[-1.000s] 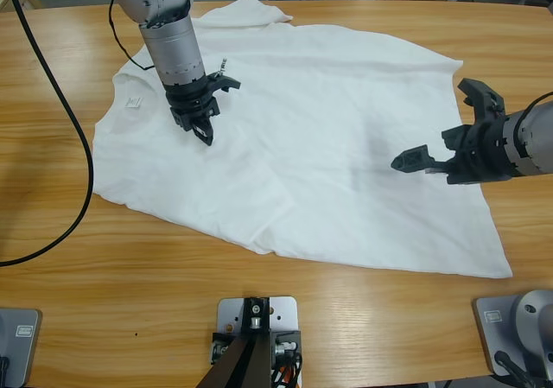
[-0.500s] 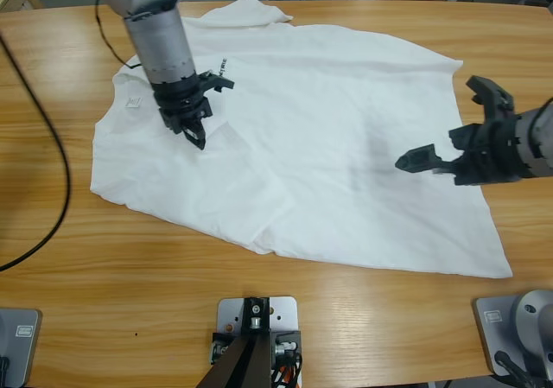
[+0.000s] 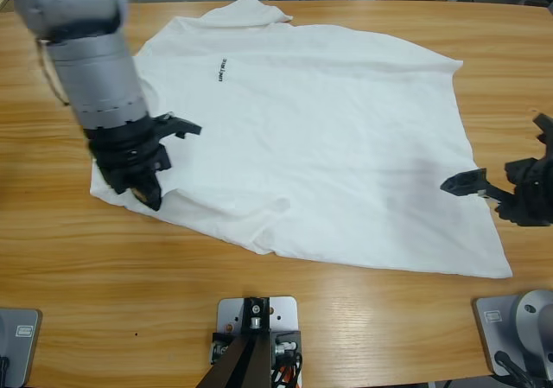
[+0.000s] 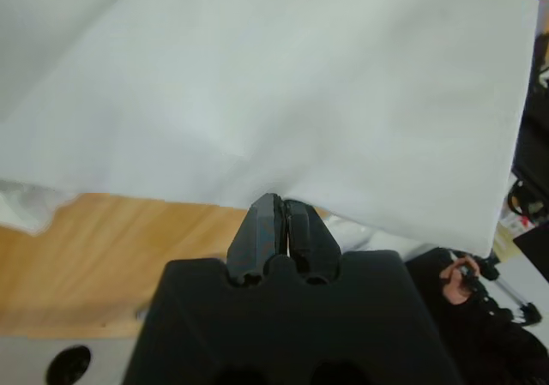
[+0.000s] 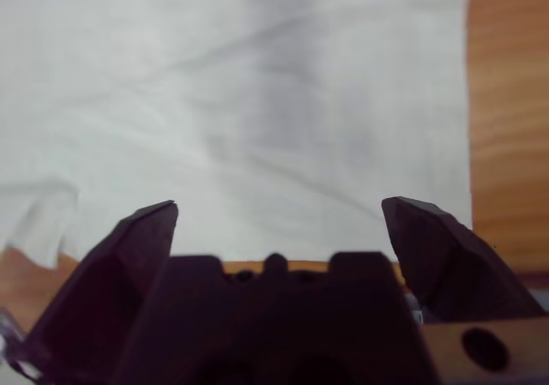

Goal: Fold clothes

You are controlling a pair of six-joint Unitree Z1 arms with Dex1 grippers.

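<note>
A: I've got the shirt [image 3: 320, 129] spread flat on the tabletop [image 3: 285, 327], print [image 3: 222, 70] up. The left gripper [image 3: 143, 194] is right at the shirt's near corner, jaws pressed together. In its wrist view the tips meet at the cloth's edge, and I can't say whether any fabric is caught between them.

B: And the right?

A: The right gripper [image 3: 492, 185] hangs spread wide just beside the opposite corner, with cloth ahead of it and wood to its side. It holds nothing.

B: How would you fold from there?

A: I'd get both corners pinched firmly, lift them level and carry them across together, so the hem doesn't drag or twist.

B: Anything unclear?

A: The left arm's wrist covers the sleeve and neck near it, and the picture edge cuts off the right gripper's far jaw.
</note>
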